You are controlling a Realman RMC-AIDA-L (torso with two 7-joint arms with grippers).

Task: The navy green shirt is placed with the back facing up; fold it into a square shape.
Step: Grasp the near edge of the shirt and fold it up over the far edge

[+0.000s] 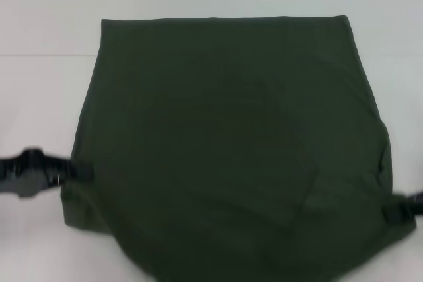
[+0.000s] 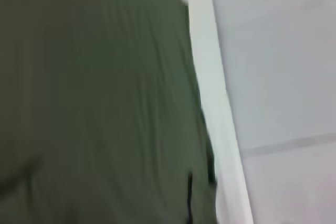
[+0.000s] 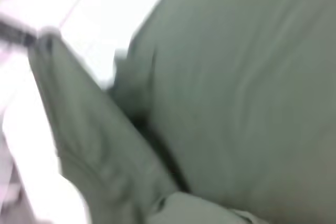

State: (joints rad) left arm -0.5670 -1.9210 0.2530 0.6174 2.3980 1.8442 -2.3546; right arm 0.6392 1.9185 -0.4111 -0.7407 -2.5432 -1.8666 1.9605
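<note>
Shirt: we see the navy green shirt [image 1: 231, 150] spread over the middle of the white desk [image 1: 46, 11], plain side up, sleeves already out of sight, so the cloth reads as a broad panel with a straight far edge at 12 o'clock.
Near hem: it bulges and lifts at 8 and 4 o'clock, where the two tools meet it.
Left tool: the left tool [image 1: 78, 171] is at 8 o'clock, at the shirt's left edge and touching it; we judge it pinches the cloth there, its fingers nearly shut.
Right tool: the right tool [image 1: 391, 212] is at 4 o'clock, at the right near corner; it too is clamped on the cloth.
Wrist views: both show olive cloth [image 2: 105, 103] close up and a strip of desk [image 2: 273, 77]; the right one shows a raised fold [image 3: 79, 129] and a gripper holding it at upper left.
Key relation: the shirt lies inward and away from both tools, toward 12 o'clock. Both tools flank the near end about evenly, neither nearer.
Next move, our judgement: carry the near edge toward 12 o'clock, keeping both sides level.
</note>
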